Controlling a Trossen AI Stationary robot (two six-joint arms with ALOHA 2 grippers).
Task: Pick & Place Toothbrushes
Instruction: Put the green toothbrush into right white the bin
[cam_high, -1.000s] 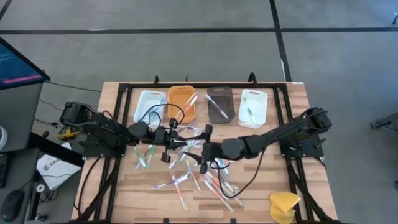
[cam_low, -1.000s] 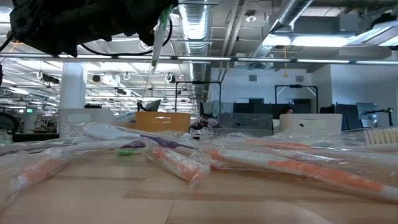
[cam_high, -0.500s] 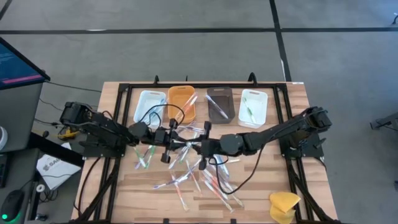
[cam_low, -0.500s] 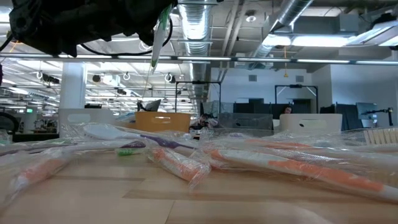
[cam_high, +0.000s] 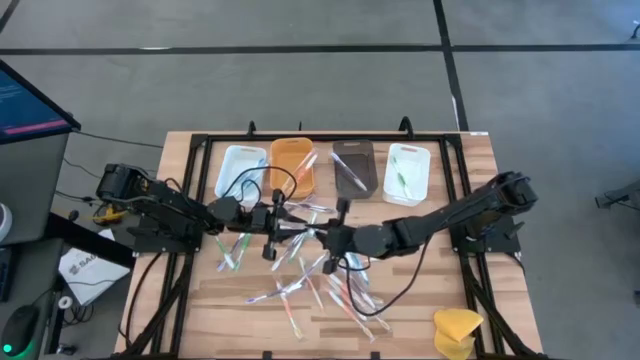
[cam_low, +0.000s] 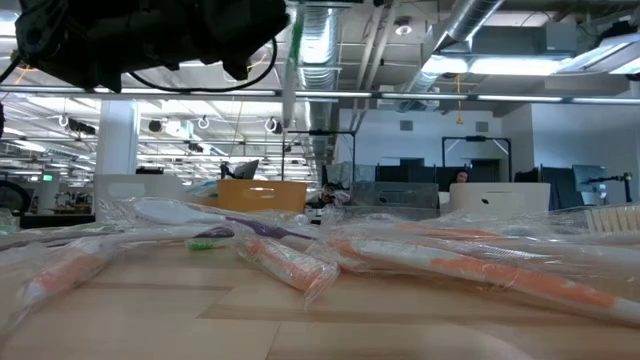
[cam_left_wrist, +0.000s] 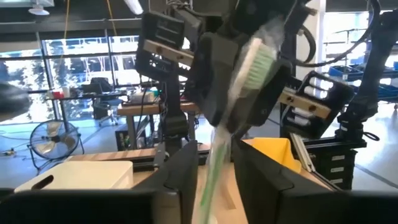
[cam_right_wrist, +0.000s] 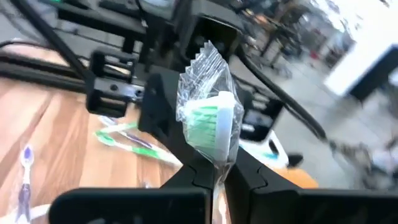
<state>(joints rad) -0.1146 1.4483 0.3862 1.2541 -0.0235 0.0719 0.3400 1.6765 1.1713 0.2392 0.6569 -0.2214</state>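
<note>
Above the middle of the table (cam_high: 200, 300), the two grippers meet over the scattered toothbrushes (cam_high: 320, 290). The right gripper (cam_right_wrist: 214, 177) pinches a wrapped green toothbrush (cam_right_wrist: 208, 124). The left gripper (cam_left_wrist: 214, 171) has its fingers slightly spread around the same brush.
</note>
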